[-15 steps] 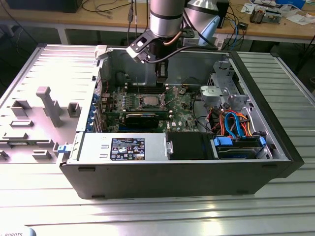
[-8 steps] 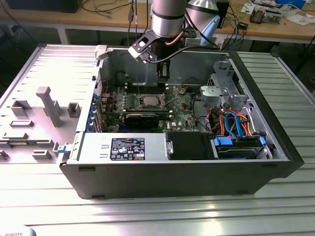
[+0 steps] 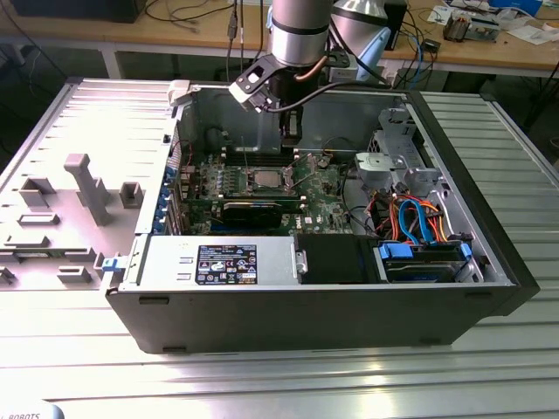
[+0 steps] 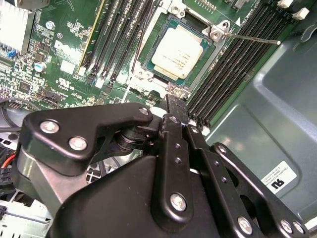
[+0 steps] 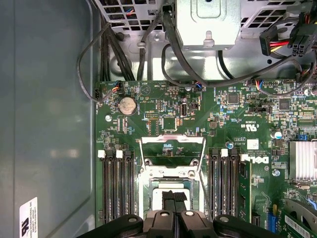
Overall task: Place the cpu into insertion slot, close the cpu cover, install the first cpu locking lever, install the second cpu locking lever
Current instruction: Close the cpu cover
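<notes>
Hovering just over the socket's edge, the gripper [image 4: 175, 101] has its two black fingers pressed together and holds nothing; I judge they are closed to make one narrow tip for nudging small metal parts, not for grasping. In the exterior view the gripper [image 3: 291, 133] hangs straight down inside the open computer case [image 3: 306, 305], directly over the board.

Just past the fingertips lies the cpu [image 4: 179, 52], a flat square chip with a pale, dull-silver top and a thin green border. It sits level in the insertion slot [image 4: 144, 74], so the placing step looks done. The slot's metal rim frames it on all sides, and rows of long black memory slots [image 4: 237, 64] run along either flank.

Beyond the chip, the first wrist view shows the cpu cover [image 5: 171, 141], a thin silver frame with a big square window. It is swung up on its hinge, with the green motherboard [image 5: 148, 99] visible through the opening. It stands open, probably to leave the socket free for the chip. A thin wire locking lever [image 4: 250, 38] juts out unlatched across the memory slots, which is what lets the cover swing.

Farthest out, the case rests on a ribbed metal table [image 3: 262, 375].
</notes>
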Controlling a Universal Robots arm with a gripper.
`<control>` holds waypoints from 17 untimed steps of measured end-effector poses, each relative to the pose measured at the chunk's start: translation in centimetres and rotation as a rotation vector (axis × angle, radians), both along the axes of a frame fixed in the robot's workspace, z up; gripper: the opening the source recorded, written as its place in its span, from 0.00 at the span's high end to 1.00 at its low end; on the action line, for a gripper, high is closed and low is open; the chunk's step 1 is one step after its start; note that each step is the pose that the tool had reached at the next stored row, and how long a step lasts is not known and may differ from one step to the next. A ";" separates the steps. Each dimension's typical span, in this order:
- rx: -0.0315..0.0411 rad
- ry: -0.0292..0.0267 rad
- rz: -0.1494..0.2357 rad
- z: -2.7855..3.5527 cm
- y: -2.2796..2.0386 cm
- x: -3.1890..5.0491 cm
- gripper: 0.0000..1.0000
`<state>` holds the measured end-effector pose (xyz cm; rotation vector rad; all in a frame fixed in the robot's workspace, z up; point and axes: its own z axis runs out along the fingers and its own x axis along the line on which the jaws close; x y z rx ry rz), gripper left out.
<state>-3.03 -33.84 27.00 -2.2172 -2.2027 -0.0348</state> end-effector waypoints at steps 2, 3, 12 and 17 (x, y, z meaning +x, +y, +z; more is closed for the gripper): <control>0.0000 0.0000 0.000 0.00 0.00 0.00 0.89; 0.0000 0.0000 0.000 0.00 0.00 0.00 0.89; 0.0000 0.0000 0.000 0.00 0.00 0.84 0.89; 0.0000 0.0000 0.000 0.00 0.00 1.09 0.89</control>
